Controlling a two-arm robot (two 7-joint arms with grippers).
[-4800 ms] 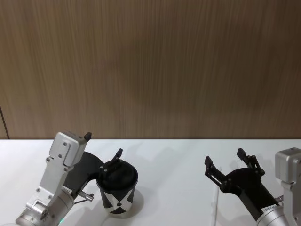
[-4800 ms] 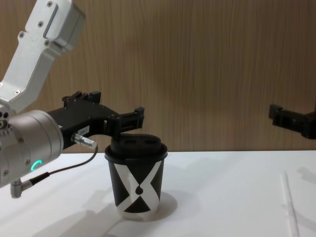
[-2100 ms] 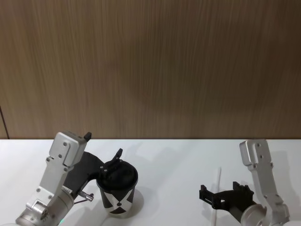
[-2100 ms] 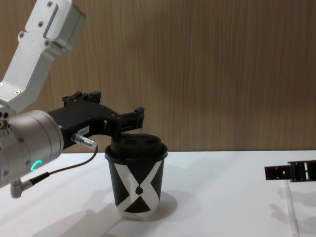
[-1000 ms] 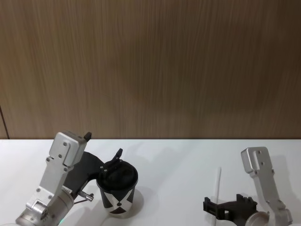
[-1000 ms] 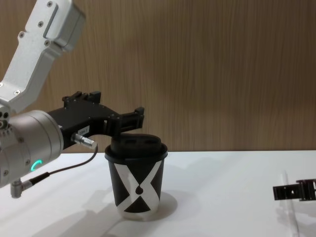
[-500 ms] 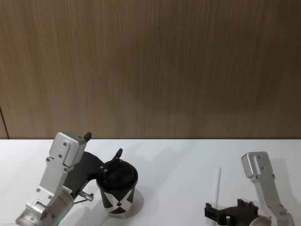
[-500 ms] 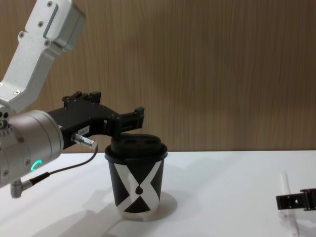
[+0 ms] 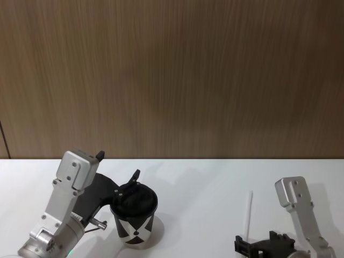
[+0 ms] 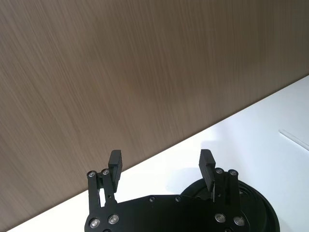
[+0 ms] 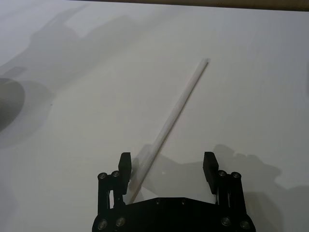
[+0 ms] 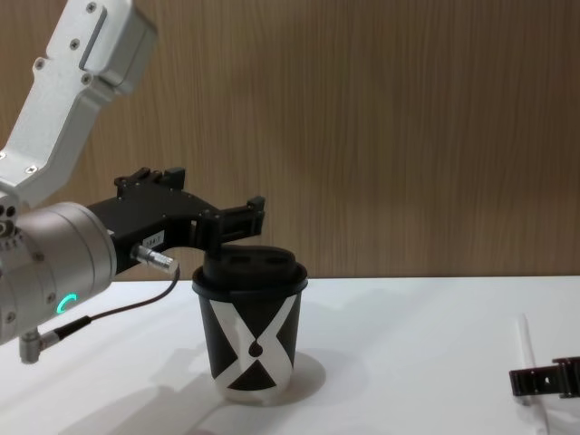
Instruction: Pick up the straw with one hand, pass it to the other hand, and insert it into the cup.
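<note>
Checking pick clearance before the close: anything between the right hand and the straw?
Nothing visible. The right hand is open and low over the table, straddling the near end of the straw. The straw lies flat on the bare white surface, nearer one side of the opening than the other.

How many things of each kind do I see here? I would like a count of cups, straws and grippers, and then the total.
Cup: 1
Straw: 1
Grippers: 2 (left gripper, right gripper)
Total: 4
</note>
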